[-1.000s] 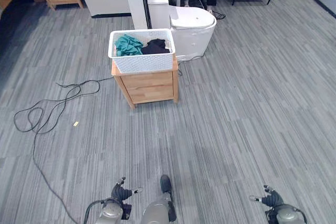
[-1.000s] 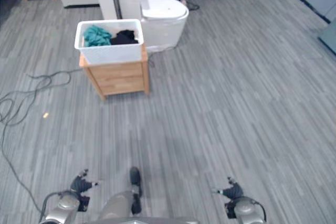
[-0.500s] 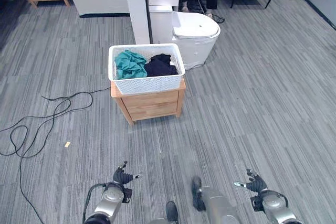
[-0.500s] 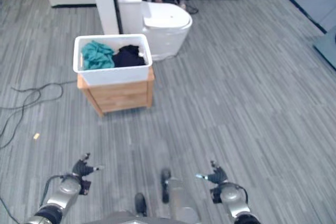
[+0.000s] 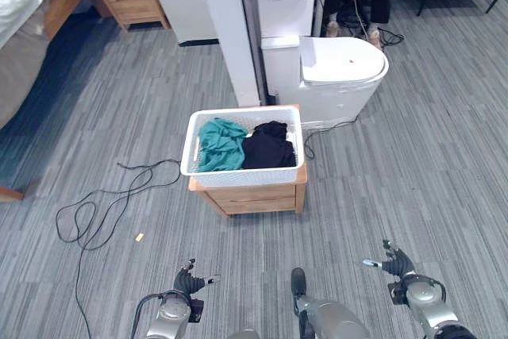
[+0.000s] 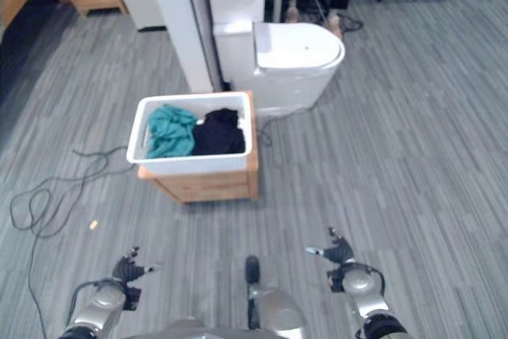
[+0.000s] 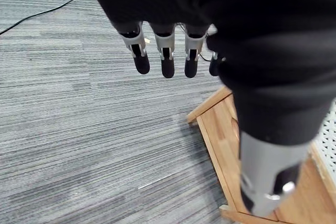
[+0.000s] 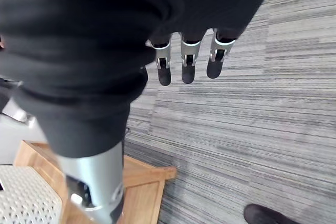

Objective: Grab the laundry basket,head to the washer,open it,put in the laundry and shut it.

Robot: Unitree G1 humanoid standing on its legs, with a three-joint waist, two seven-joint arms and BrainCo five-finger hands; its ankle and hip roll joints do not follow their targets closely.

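Your basket sits at 12 o'clock on the wooden bench (clothes inside); left hand and right hand hang relaxed, holding nothing.

Right hand (fingers straight) over floor

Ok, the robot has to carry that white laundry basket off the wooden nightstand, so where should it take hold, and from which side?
Probably by the rim at the two short ends of the laundry basket, one hand per end, from the near long side. It sits level on the nightstand with floor open at both ends, a pillar behind. Left hand and right hand hang open, low and apart.
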